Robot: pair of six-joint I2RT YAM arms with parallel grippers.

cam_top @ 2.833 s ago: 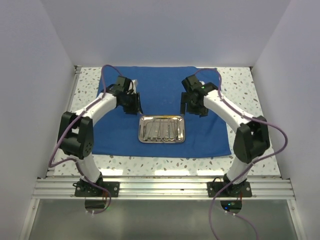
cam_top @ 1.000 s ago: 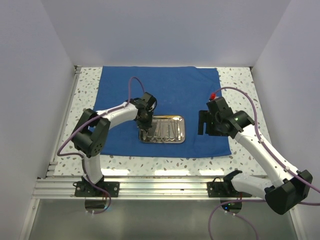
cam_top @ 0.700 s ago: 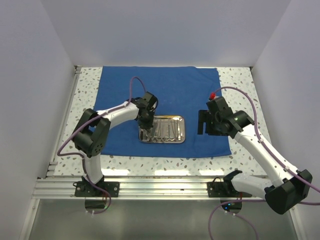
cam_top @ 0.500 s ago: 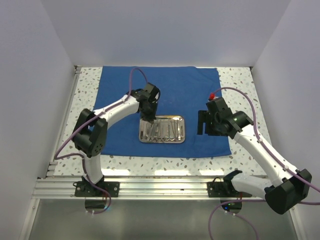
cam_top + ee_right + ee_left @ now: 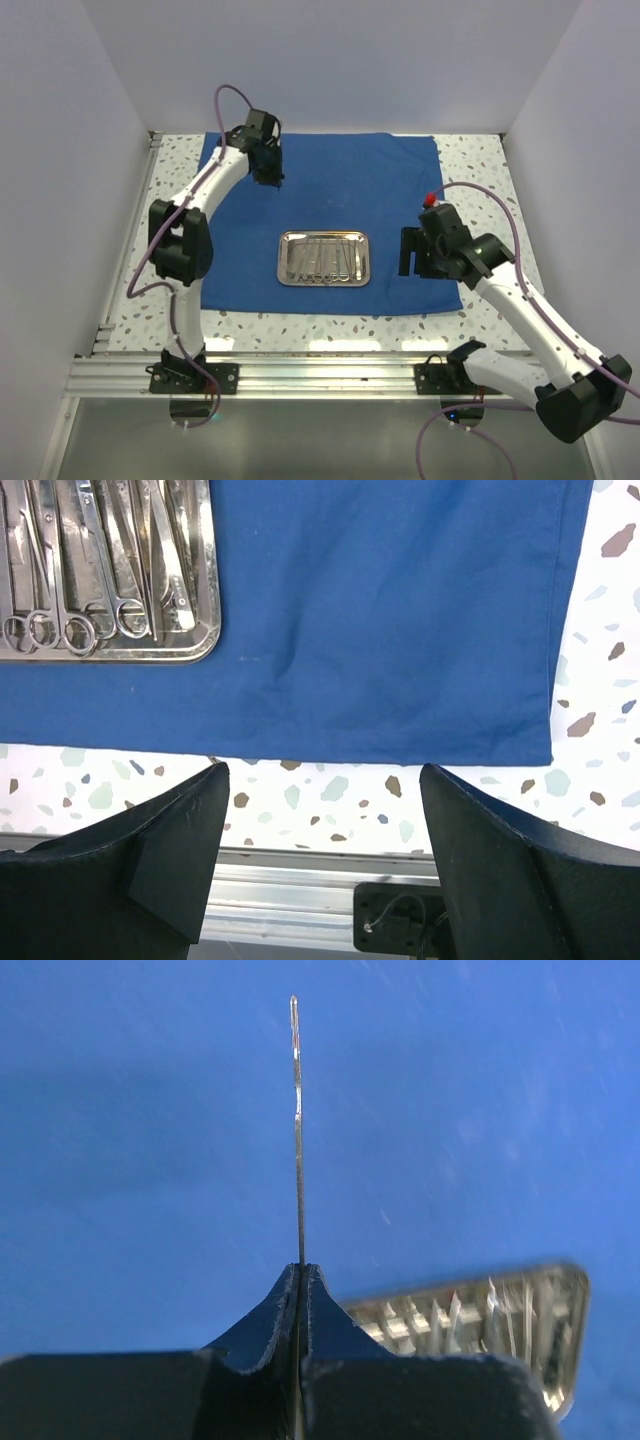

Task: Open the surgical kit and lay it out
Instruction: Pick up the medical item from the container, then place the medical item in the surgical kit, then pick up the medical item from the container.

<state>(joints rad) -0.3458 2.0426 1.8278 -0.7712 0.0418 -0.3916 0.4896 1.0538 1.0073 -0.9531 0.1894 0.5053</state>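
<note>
1. Found left gripper [image 5: 270, 178] pinched tight on a thin silver tool [image 5: 297, 1130], its length sticking straight out past the tips.
2. Saw that gripper over the drape's [image 5: 340, 190] far left part, well apart from the tray [image 5: 323, 284].
3. Found right gripper [image 5: 411, 252] spread wide, holding nothing, just right of the tray, above the drape's near right corner.
4. Saw other tools [image 5: 90, 560] lying side by side in the tray, mid-drape.

Steel tray [image 5: 323, 284] central, open cloth [image 5: 340, 180] all round
</note>
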